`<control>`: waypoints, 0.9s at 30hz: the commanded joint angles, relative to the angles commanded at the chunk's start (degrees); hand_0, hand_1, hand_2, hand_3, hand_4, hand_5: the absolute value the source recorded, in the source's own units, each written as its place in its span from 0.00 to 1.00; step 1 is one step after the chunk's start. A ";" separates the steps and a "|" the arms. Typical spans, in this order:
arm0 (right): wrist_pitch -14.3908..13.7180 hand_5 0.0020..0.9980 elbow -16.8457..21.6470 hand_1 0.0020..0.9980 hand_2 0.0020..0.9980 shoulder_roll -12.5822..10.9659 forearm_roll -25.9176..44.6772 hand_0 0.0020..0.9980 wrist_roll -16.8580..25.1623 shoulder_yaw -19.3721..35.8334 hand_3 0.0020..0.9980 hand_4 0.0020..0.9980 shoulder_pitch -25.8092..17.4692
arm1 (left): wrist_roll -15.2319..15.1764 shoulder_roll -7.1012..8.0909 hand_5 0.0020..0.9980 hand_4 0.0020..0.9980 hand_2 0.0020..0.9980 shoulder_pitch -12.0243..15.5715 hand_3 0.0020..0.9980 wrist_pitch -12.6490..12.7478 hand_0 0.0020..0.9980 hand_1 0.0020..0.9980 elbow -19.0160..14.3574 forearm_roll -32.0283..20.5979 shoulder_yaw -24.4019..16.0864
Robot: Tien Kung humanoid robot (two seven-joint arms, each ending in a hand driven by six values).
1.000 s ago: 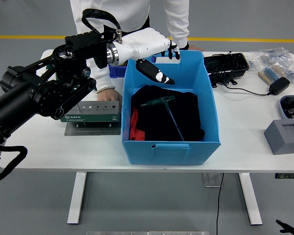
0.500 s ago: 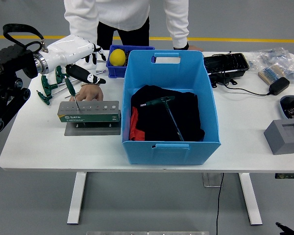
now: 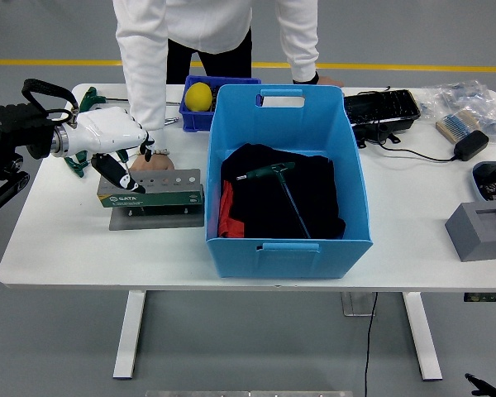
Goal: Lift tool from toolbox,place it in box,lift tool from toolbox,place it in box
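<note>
**benchwatcher:** So the robot's white five-fingered left hand [image 3: 112,141] has swung all the way back from over the big blue plastic box [image 3: 288,169]. A second ago it was hanging over the box's far left corner; now it's down at the grey metal tool holder with the green label [image 3: 149,188], on the left side of the table. That reads to him as one drop-off done and the second pick starting.

**torx_tom:** Agreed. One green T-handle hex key [image 3: 283,192] is already lying in the box, on top of the black cloth [image 3: 281,198]. Is the hand actually holding anything?

**benchwatcher:** Hard to call. The fingers curl down over the holder's left end, right around where a T-handle stood upright in a slot half a second ago. Whether they've closed on it, he can't tell. Only the tip of the right hand is in shot, at the bottom-right corner.

**torx_tom:** Counts?

**benchwatcher:** One blue box, one tool holder, one hex key in the box. A few more green T-handle keys [image 3: 89,101] lie loose behind the hand, mostly hidden, so no firm number. Plus one small blue bin [image 3: 200,117] with one yellow ball [image 3: 198,96].

**torx_tom:** And the person?

**benchwatcher:** Standing at the far side in white sleeves, one hand [image 3: 150,164] resting on the table just behind the holder, right next to the robot's fingers.
</note>
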 joint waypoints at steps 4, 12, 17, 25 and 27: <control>0.05 0.66 0.04 0.60 0.66 0.01 -0.19 0.63 -0.08 0.04 0.54 0.78 0.07 | 0.75 -0.96 0.70 0.95 0.62 -1.14 0.55 -0.46 0.53 0.60 2.34 0.31 3.02; 0.12 0.66 0.09 0.60 0.66 -0.01 -0.58 0.63 -0.23 0.20 0.54 0.78 0.15 | 1.00 -2.22 0.71 0.95 0.62 -2.82 0.54 0.92 0.53 0.60 6.31 0.28 6.53; 0.12 0.66 0.11 0.60 0.66 -0.04 -0.58 0.63 -0.23 0.19 0.54 0.78 0.29 | 1.15 -2.63 0.72 0.95 0.61 -3.60 0.53 1.37 0.53 0.59 8.99 0.11 7.93; 0.13 0.66 0.11 0.60 0.66 -0.09 -0.52 0.63 -0.22 0.11 0.54 0.78 0.35 | 0.86 -2.27 0.72 0.95 0.59 -4.26 0.51 -0.35 0.54 0.58 8.00 -1.20 7.70; 0.15 0.66 0.11 0.60 0.66 -0.10 -0.57 0.63 -0.24 0.14 0.54 0.78 0.36 | 0.97 -2.31 0.72 0.95 0.59 -4.37 0.51 -1.05 0.54 0.58 7.86 -1.98 7.60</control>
